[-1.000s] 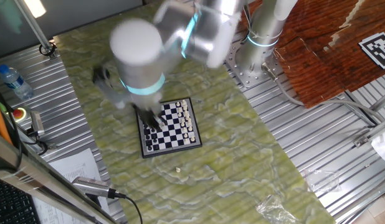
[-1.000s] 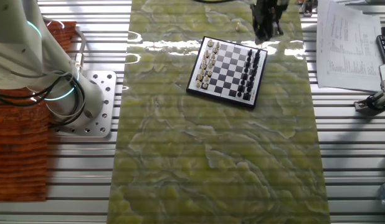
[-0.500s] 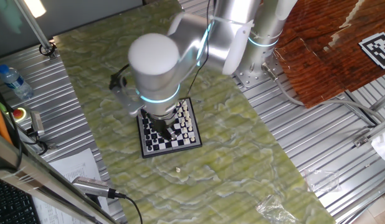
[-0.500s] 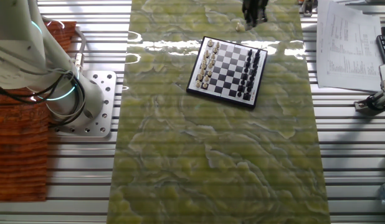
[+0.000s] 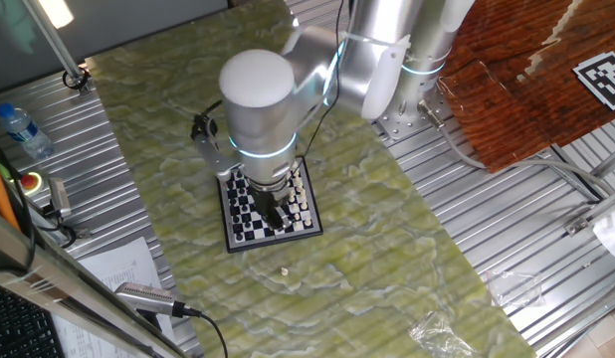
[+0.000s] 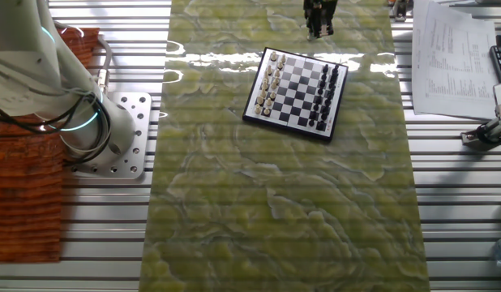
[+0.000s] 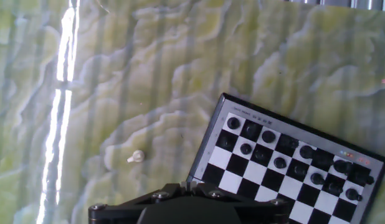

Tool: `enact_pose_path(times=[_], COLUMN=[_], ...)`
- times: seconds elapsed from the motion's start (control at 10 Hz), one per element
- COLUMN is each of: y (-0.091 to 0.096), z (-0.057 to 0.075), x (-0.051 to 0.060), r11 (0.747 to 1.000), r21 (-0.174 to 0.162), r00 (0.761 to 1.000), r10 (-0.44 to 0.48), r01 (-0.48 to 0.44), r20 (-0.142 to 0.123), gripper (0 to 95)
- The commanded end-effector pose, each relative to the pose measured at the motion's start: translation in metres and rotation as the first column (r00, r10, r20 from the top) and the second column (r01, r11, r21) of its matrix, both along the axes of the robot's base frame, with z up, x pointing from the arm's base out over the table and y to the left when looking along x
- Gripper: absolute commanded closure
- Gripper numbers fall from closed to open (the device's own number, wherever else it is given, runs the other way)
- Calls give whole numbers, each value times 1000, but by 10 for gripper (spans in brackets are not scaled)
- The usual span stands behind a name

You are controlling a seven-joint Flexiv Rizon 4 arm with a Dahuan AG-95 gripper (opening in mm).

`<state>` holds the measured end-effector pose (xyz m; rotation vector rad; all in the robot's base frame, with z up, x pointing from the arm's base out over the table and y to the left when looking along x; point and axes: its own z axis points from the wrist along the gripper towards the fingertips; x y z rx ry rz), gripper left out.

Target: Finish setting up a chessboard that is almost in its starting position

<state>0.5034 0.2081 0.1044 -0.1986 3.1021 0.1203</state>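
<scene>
Small square black-and-white chequered chessboard (image 6: 296, 95) sat skewed on green marbled surface (image 6: 283, 203), piece rows along opposite sides, tiny cream piece (image 7: 136, 157) lay off-board, tip pointing left, jaws' opening couldn't be told.

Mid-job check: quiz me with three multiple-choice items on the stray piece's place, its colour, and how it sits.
1. Where is the stray piece?
A. on the green mat, off the chessboard
B. on a board square
C. between the gripper's fingers

2. Its colour?
A. black
B. cream
C. red

3. How does it sit?
A. upright
B. lying on its side
C. stacked on another piece

Answers: 1 A, the hand view shows it on the mat beside the board's edge. 2 B, it looks pale cream. 3 B, it appears tipped over there.
</scene>
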Motion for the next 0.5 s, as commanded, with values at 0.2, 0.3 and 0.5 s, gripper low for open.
enact_pose_path(times=[0.2, 0.3, 0.5], y=[0, 11, 37], z=[1, -6, -15], x=[0, -5, -10], r11=[988, 992, 995], r21=[-93, -83, -79], r00=[992, 995, 998], r10=[123, 98, 60], r01=[-123, -98, -60], r20=[-10, -7, -1], gripper=[760, 760, 760])
